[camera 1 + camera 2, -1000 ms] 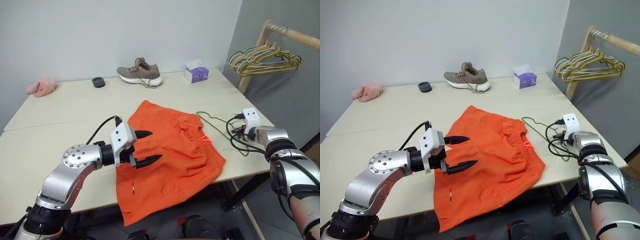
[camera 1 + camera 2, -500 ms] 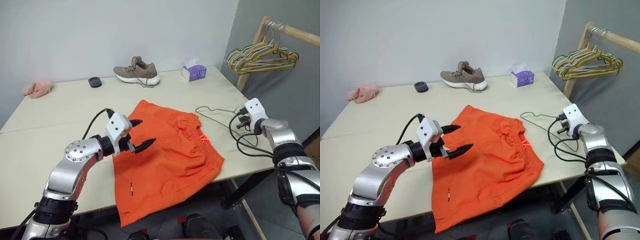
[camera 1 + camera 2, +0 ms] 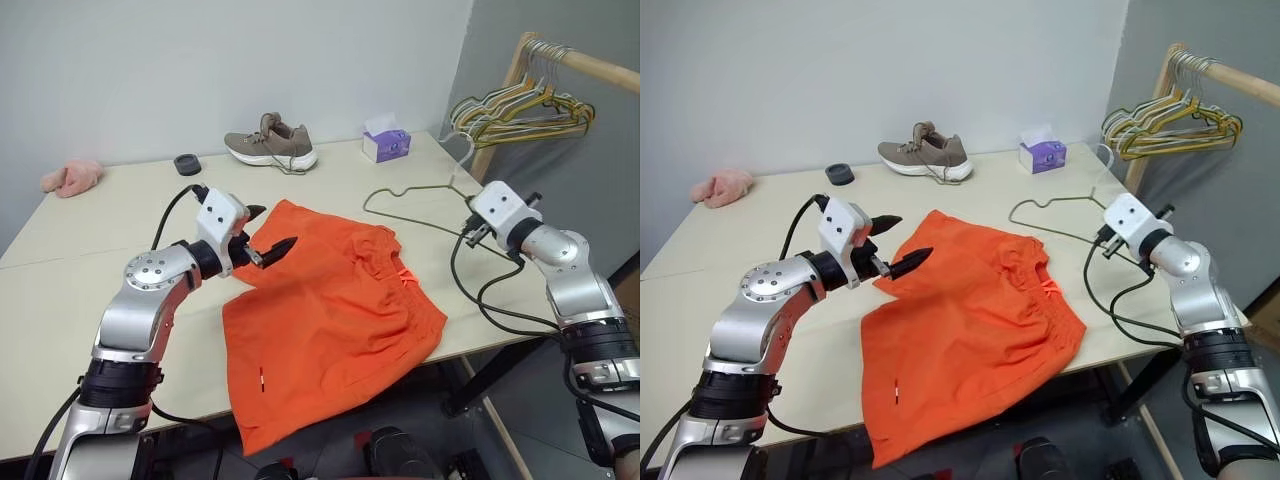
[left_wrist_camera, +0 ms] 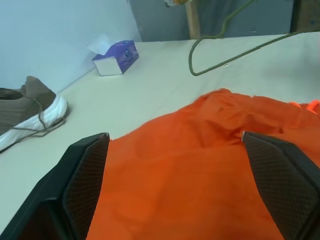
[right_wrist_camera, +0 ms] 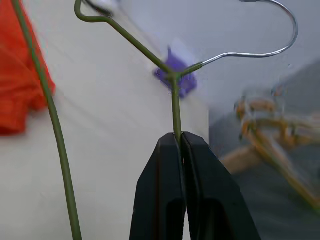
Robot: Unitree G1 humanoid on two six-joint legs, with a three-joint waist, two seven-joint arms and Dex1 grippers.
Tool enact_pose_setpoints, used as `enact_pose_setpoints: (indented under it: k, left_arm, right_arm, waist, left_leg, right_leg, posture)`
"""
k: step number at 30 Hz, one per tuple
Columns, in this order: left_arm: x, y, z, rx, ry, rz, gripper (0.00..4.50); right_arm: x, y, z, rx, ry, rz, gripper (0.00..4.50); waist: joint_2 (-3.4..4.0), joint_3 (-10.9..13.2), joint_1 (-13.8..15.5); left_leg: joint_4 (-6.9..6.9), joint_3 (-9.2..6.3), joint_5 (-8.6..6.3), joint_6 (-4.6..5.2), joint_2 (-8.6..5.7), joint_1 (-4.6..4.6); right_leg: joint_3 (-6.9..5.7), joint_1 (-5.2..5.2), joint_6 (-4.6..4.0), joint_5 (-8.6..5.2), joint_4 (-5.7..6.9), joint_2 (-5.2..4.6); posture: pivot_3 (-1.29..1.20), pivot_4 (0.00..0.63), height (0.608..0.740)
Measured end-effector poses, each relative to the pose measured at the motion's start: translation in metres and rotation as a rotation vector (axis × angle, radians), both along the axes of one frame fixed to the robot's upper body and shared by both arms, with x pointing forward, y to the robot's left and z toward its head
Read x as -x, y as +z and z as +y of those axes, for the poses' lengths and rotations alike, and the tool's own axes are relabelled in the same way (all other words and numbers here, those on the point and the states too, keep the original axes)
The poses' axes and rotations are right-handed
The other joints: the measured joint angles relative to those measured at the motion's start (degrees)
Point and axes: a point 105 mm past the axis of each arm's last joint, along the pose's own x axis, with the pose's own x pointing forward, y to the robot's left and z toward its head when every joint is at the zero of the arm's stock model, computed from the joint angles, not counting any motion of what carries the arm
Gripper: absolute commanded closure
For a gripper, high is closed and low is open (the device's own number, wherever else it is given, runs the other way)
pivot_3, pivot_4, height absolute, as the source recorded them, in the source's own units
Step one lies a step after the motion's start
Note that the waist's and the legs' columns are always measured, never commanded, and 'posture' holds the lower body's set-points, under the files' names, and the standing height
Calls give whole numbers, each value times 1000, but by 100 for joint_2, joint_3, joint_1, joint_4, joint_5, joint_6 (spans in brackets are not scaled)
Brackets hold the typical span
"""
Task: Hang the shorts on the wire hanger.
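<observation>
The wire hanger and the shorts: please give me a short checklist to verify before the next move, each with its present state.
1. Right tool shut on the wire hanger: ok.
2. Hanger lifted off the table: ok.
3. Left tool open: ok.
4. Left tool at the shorts, top edge: ok; touching them: cannot tell.
5. Shorts lying fully on the table: not ok, one part hangs over the front edge.
6. Shorts on the hanger: not ok, not yet.

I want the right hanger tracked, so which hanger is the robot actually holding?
The bare dark wire hanger, pinched in the right tool and lifted above the table. The others, yellow, green and pale hangers, hang bunched on the wooden rail.
</observation>
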Motion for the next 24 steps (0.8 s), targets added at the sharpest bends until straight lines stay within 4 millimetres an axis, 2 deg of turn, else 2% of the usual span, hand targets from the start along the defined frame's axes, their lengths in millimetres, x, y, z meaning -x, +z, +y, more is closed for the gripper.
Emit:
enact_pose_setpoints:
  k: [6,10,15,21,24]
  left_arm:
    - [4,-1,-5,15,-104,125,0]
    - [16,-10,-11,-18,-231,239,0]
    - [29,-23,-23,-54,-353,325,0]
    - [40,-35,-31,-91,-428,375,0]
    - [38,-37,-30,-112,-419,362,616]
  right_arm:
    - [26,6,56,149,308,-147,4472]
    - [40,6,80,192,461,-198,4472]
    - [47,15,101,204,562,-247,4472]
    - [51,20,114,196,614,-269,4472]
    - [52,20,117,190,626,-267,4500]
  waist:
    - [-11,10,0]
    - [-10,13,-10]
    - [-10,13,-10]
    - [-10,13,4]
    - [-10,13,10]
  left_leg:
    - [-1,-2,0,0,0,-5]
    - [-1,-1,0,0,1,-4]
    - [-2,-3,0,0,3,-2]
    - [-2,-4,0,0,4,-2]
    - [-1,-4,0,0,4,-2]
  right_leg:
    - [-3,-3,-1,0,-1,0]
    - [-2,-3,-1,-1,-2,0]
    - [-3,-2,-2,-1,1,1]
    - [-3,-3,-3,-2,1,1]
    - [-3,-2,-3,-2,1,1]
  posture:
    - [-226,22,740]
    - [-228,22,740]
    - [-229,21,740]
    - [-229,21,740]
    - [-230,23,740]
